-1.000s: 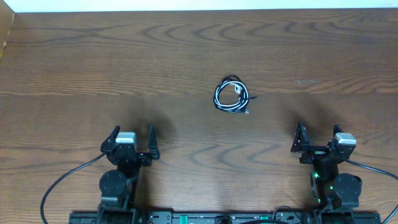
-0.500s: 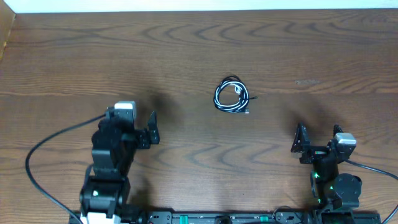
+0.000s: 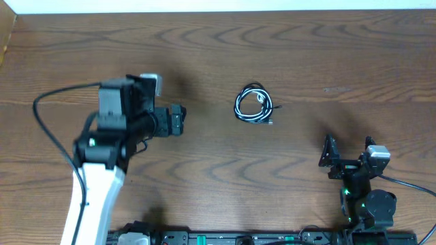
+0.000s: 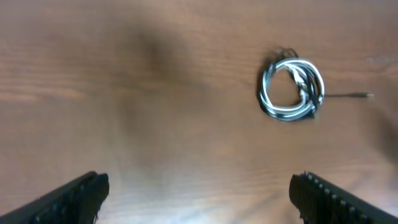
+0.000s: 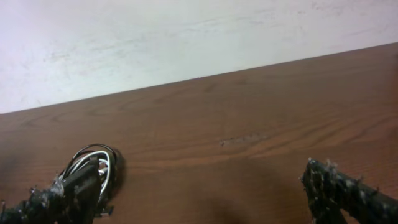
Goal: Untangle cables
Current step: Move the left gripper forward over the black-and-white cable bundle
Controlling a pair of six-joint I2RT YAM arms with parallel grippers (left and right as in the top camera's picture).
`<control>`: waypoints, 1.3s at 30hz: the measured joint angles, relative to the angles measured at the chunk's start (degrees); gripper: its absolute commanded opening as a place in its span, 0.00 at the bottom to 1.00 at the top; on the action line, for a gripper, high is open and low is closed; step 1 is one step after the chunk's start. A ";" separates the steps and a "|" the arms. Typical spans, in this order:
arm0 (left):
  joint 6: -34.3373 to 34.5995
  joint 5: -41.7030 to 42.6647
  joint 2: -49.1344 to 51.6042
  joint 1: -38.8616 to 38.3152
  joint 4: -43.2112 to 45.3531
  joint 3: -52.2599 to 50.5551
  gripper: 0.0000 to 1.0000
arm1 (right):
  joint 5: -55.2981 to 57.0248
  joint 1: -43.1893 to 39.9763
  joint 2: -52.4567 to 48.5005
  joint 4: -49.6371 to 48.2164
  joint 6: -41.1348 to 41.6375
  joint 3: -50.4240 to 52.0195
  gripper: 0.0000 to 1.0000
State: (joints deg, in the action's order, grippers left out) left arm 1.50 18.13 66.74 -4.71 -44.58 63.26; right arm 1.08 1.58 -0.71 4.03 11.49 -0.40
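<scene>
**Wood table, one small coil: line up the reach before closing on anything**

Brown wood-grain table (image 3: 340, 54) carries nothing but the cables (image 3: 254, 105), black and white wound together in one tight ring near the middle, a little toward the far edge. One thin loose end (image 4: 356, 96) pokes out sideways from the ring. That is probably the best handle, since grabbing the whole coil would only pull it tighter.

Left gripper (image 4: 199, 182) hangs above bare wood well to the left of the coil, jaws spread wide and holding nothing. From its wrist camera the ring sits up and to the right, off its centre line. It should bring the coil between its fingers before coming down, and pin one side of the ring rather than scoop it.

Right gripper (image 3: 349, 151) sits near the front edge, well apart from the cables, jaws also wide and empty. It looks best placed to take the loose end and draw it outward.

Both cords are thin and lie flat, so a shallow pinch may slip.
</scene>
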 measured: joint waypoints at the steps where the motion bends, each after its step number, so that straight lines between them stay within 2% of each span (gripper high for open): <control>1: -0.02 0.28 1.31 0.00 -1.05 1.57 0.98 | 0.00 0.00 -0.02 0.02 0.00 0.00 0.99; 3: -0.02 1.53 4.42 0.00 -4.07 5.07 0.98 | 0.00 0.00 0.00 0.00 0.00 0.00 0.99; 6: 0.00 3.69 6.80 0.00 -3.98 5.75 0.98 | 0.00 0.00 0.00 0.00 0.00 0.00 0.99; 16: -0.02 8.74 12.44 0.00 2.19 5.79 0.98 | 0.00 0.00 -0.02 0.00 0.00 0.00 0.99; 23: 0.00 12.02 20.96 -0.13 8.39 5.84 0.98 | 0.00 0.00 0.00 0.00 0.00 0.00 0.99; 33: 0.04 12.83 25.73 -4.22 16.92 5.84 0.98 | 0.00 0.00 0.00 0.00 0.00 0.00 0.99; 39: 2.95 13.05 31.78 -5.33 25.68 5.86 0.99 | 0.00 0.00 -0.02 0.00 0.00 0.00 0.99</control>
State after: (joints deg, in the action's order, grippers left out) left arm 4.45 31.18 98.52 -10.04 -18.90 69.12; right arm 1.08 1.58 -0.73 4.03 11.49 -0.40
